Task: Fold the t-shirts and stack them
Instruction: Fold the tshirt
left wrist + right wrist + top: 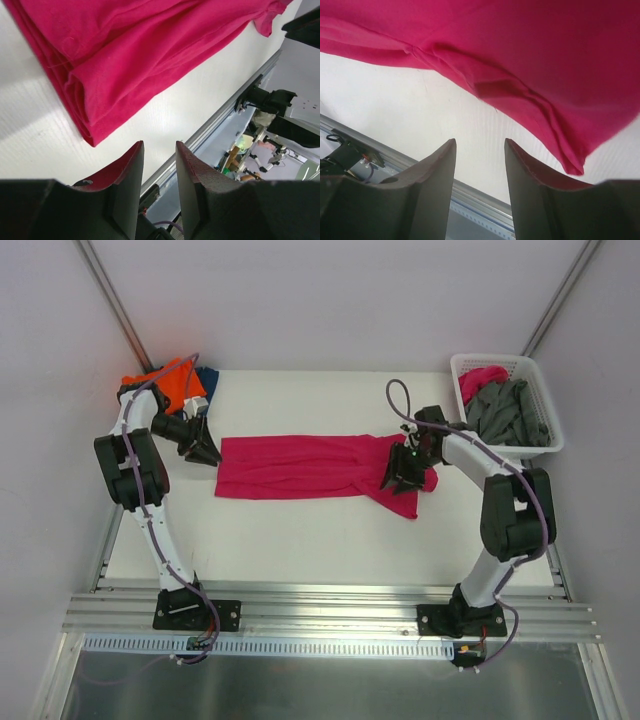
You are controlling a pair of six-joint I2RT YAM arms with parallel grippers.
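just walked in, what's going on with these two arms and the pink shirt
The magenta t-shirt lies on the table folded into a long strip. The left gripper is at its left end, the right gripper at its right end, both with jaws open and gripping nothing. An orange shirt sits at the far left corner; grey shirts are in the white basket.

A shirt (300, 465) lies lengthwise across the middle of the table (300, 530), with the left gripper (208, 452) just beside its left end and the right gripper (400, 480) over its right end. A pile (165, 385) sits at the far left corner. At the far right corner a basket (490, 358) holds more shirts (510, 412).
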